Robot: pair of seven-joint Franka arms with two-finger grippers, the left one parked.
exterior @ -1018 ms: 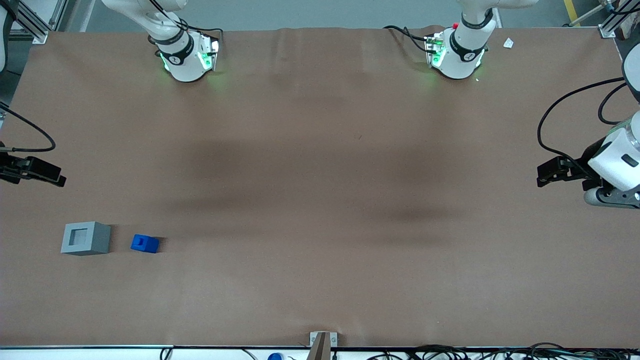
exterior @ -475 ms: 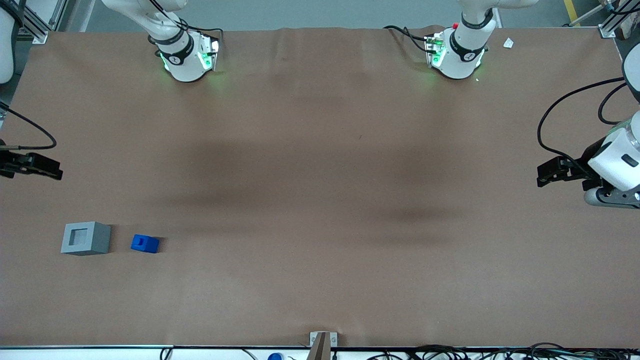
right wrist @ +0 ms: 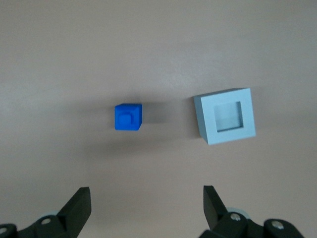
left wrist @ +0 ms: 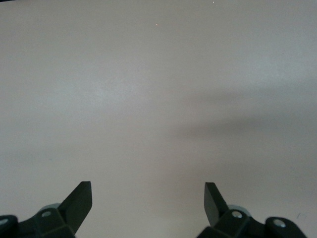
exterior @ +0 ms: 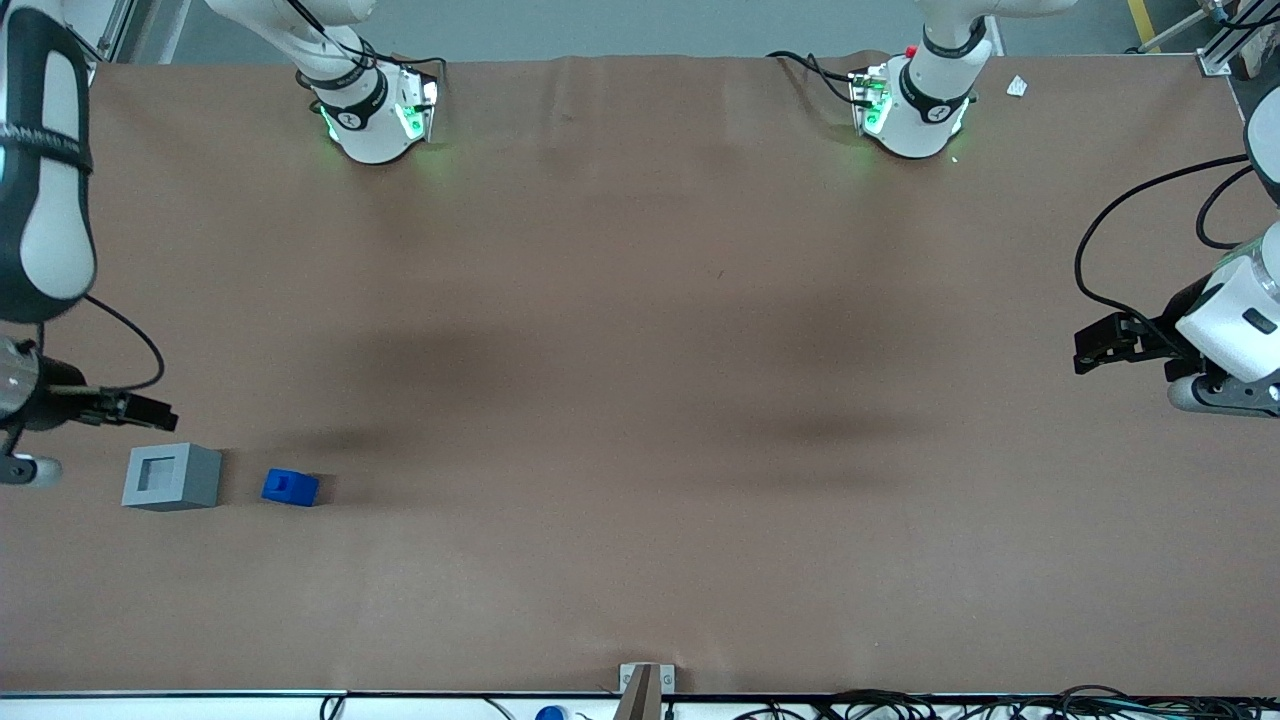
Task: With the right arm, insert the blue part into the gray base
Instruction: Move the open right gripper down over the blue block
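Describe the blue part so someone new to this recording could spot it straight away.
Start at the working arm's end of the brown table, where the right arm's hand, open and empty, hovers high above the table, off to the side of the gray base. The blue part sits on the table beside that base, apart from it. It is the only bright-blue thing on the table, smaller than the base, with a stepped top rather than a square recess.

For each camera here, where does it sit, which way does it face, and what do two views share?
Front view: high above the table, looking down on the gray base, the blue part beside it, and the right arm's gripper near the base.
Right wrist view: looks down past its open gripper at both blocks, shared with the front view.
Left wrist view: bare table and the parked gripper's fingertips.
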